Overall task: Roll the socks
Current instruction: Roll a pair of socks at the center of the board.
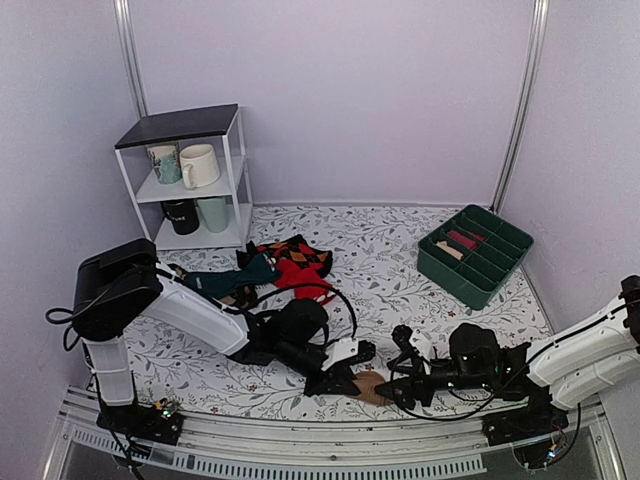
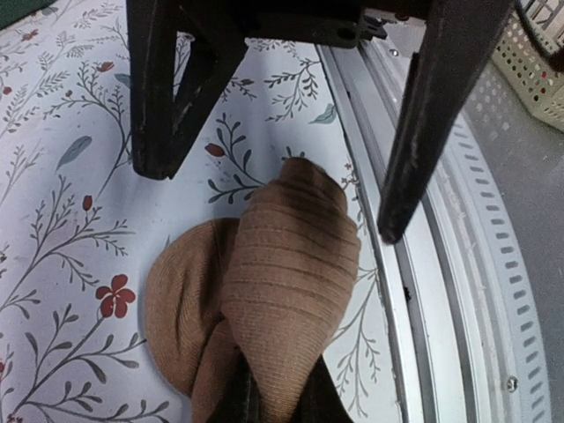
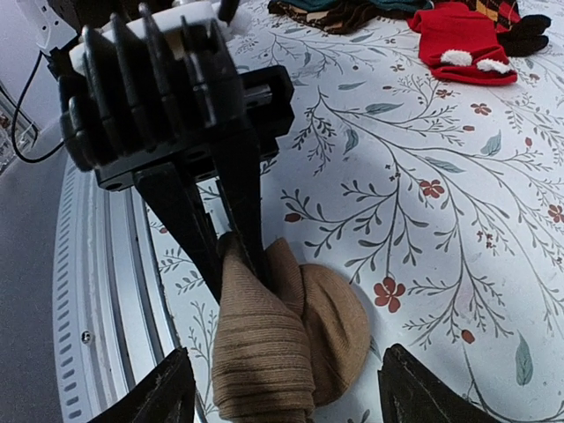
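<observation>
My left gripper (image 2: 273, 201) is nearly shut, tips pinching the bundled socks (image 2: 282, 291) by the near rail (image 2: 432, 335). My right gripper (image 3: 286, 352) gapes, flanking the bundle's other end; the red sock (image 3: 458, 44) lies well apart.

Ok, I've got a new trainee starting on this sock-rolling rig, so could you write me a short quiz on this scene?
1. True or false: the left gripper is shut on the tan socks.
2. The tan socks are: A held up in the air; B spread flat at full length; C bunched on the table near its front edge, before the right gripper.
3. Fill in: the white shelf holds ___.
Key: 1 true, its fingers pinch them; 2 C; 3 mugs.
</observation>
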